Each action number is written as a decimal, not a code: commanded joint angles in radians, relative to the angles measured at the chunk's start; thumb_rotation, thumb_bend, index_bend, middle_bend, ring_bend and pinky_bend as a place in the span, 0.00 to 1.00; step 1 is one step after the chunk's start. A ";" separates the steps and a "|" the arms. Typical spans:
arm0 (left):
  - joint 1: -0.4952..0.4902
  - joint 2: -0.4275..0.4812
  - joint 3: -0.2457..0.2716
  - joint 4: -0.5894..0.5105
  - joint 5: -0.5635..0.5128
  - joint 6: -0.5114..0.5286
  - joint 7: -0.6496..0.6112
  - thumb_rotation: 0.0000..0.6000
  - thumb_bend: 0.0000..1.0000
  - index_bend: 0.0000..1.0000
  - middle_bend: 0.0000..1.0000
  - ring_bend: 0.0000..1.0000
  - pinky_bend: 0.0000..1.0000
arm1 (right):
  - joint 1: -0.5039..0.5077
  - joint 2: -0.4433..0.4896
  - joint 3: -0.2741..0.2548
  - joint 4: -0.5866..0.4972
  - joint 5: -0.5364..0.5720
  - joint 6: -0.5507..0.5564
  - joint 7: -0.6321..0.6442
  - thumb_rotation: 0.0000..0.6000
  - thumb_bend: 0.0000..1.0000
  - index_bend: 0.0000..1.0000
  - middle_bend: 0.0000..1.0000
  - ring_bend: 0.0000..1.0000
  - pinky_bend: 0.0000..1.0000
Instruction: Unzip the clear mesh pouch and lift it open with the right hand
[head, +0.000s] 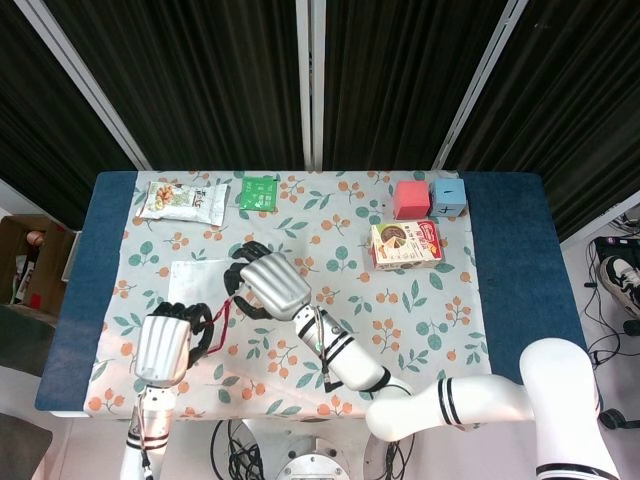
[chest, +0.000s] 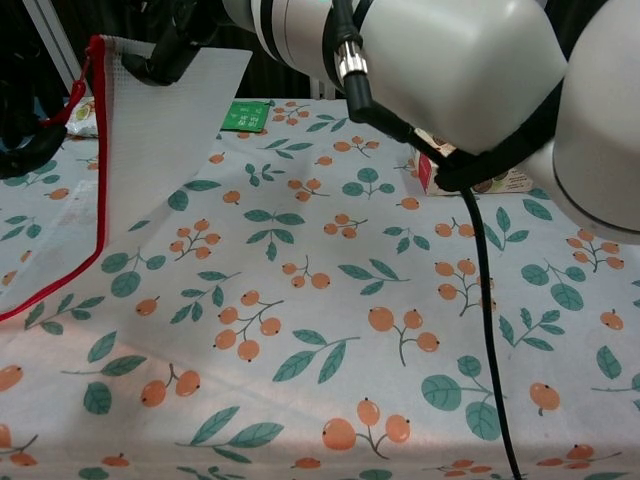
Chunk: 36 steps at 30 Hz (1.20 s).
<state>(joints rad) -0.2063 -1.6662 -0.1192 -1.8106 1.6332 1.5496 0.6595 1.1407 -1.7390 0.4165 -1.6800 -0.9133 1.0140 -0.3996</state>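
Note:
The clear mesh pouch (head: 197, 279) with its red zipper edge (chest: 98, 190) is partly off the floral tablecloth. One mesh panel (chest: 160, 130) hangs in the air at the left of the chest view. My right hand (head: 268, 285) grips the pouch's top edge from above, and its dark fingers (chest: 168, 52) curl over the mesh. My left hand (head: 165, 345) sits near the table's front left and holds the red zipper-pull strap; in the chest view it shows as dark fingers (chest: 28, 120) at the left border. The strap shows between my hands.
A snack bag (head: 182, 201) and a green packet (head: 258, 191) lie at the back left. A red cube (head: 411, 198), a blue cube (head: 448, 196) and a printed box (head: 405, 244) stand at the back right. My right forearm (chest: 430, 70) fills the chest view's upper part.

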 joint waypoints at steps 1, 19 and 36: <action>-0.001 -0.001 0.001 0.002 -0.003 -0.003 -0.002 1.00 0.43 0.72 0.71 0.64 0.58 | 0.000 -0.006 0.007 0.003 -0.007 0.011 0.011 1.00 0.49 0.94 0.47 0.22 0.17; 0.010 0.000 0.012 0.053 -0.056 -0.013 -0.033 1.00 0.43 0.73 0.71 0.64 0.58 | -0.025 0.022 0.041 -0.049 -0.061 0.080 0.051 1.00 0.49 0.95 0.48 0.24 0.17; -0.017 -0.045 0.040 0.181 -0.152 -0.123 -0.026 1.00 0.43 0.73 0.71 0.64 0.58 | -0.162 0.195 -0.015 -0.183 -0.200 0.124 0.167 1.00 0.49 0.96 0.49 0.25 0.17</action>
<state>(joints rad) -0.2159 -1.7035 -0.0805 -1.6395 1.4895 1.4378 0.6269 0.9903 -1.5561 0.4112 -1.8545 -1.1020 1.1341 -0.2437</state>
